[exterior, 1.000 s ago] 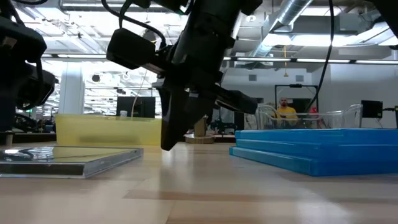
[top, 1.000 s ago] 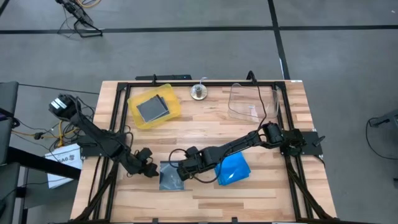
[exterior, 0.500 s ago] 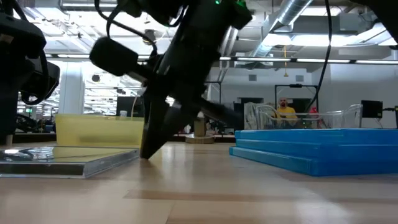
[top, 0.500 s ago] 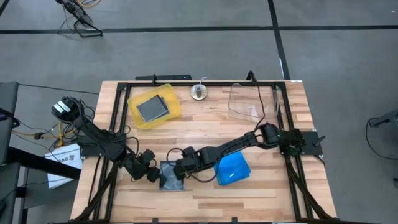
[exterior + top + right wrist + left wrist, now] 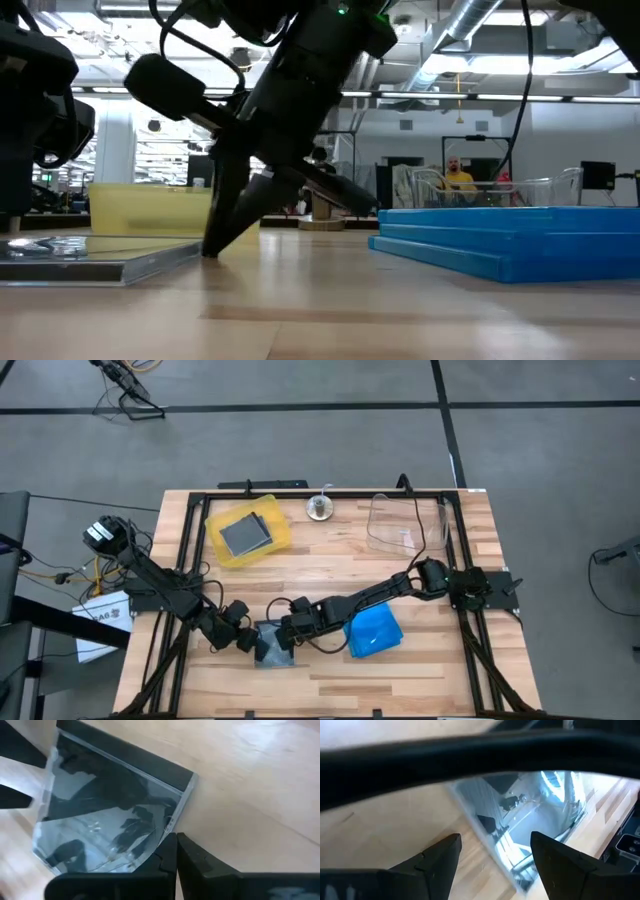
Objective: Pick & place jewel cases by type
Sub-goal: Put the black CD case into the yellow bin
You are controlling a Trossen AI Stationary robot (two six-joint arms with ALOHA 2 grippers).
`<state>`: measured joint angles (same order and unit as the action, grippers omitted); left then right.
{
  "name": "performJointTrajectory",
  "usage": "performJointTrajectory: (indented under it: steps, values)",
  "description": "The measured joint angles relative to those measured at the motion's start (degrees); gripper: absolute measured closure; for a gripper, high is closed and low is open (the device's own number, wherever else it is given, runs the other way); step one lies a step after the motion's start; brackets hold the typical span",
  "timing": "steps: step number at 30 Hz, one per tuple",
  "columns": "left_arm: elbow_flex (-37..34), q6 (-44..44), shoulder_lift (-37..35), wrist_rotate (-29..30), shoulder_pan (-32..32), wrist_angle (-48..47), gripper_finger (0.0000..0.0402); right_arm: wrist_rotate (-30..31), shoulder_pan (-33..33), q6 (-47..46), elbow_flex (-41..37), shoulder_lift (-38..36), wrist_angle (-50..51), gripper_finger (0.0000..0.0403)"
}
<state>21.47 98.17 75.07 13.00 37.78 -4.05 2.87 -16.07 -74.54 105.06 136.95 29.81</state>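
Closed right jaws touch the grey jewel case (image 5: 110, 815)'s edge; open left jaws flank it.

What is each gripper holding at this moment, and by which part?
Nothing is held. The right gripper, shut, presses against an edge of the grey jewel case lying on the table; the left gripper is open at its opposite side.

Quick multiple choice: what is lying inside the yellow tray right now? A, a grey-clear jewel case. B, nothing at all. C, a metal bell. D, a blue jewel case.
A: the high view shows a grey-clear jewel case lying flat inside the yellow tray, while the blue cases lie on the table by the right arm.
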Motion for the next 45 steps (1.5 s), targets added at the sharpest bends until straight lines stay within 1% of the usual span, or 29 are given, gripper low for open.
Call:
performJointTrajectory:
  steps: [3, 11, 17, 22, 27, 36, 38, 43, 45]
  values:
    - [-0.07, -0.08, 0.07, 1.21, -0.04, -0.07, 0.0159, -0.02, 0.1, 0.0, -0.06, 0.15, -2.43, 0.0403]
    - [-0.09, -0.23, 0.07, 2.82, -0.04, 0.08, 0.0159, -0.38, 0.81, 0.0, -0.11, 0.15, -3.08, 0.0403]
    - [-0.42, -5.07, 0.12, 5.05, 0.0, 4.32, 0.0159, -0.05, 0.8, 0.05, -0.11, 0.15, -3.01, 0.0403]
    - [-0.32, -5.3, 0.13, 5.11, 0.0, 4.21, 0.0159, 0.03, 0.82, 2.31, -0.05, 0.15, -2.3, 0.0403]
    - [-0.2, -6.21, 0.13, 4.91, -0.15, 2.42, 0.0159, 0.02, 0.87, 4.45, 0.32, 0.13, 0.72, 0.0403]
    - [-0.17, -7.31, 0.13, 4.87, -0.2, 1.65, 0.0159, -0.02, 0.85, 4.53, 0.26, 0.13, 2.26, 0.0403]
    - [-0.2, -7.69, 0.13, 5.04, -0.2, 2.2, 0.0159, -0.03, 0.85, 4.55, 0.24, 0.13, 2.24, 0.0403]
    - [-0.53, -10.41, 0.17, 5.65, -0.2, 7.41, 0.0159, 0.03, 0.88, 4.55, 0.0, 0.04, 0.65, 0.0403]
    - [-0.12, -10.57, 0.14, 5.89, -0.2, 7.6, 0.0159, -0.03, 1.07, 4.55, -0.02, 0.0, 0.77, 0.0403]
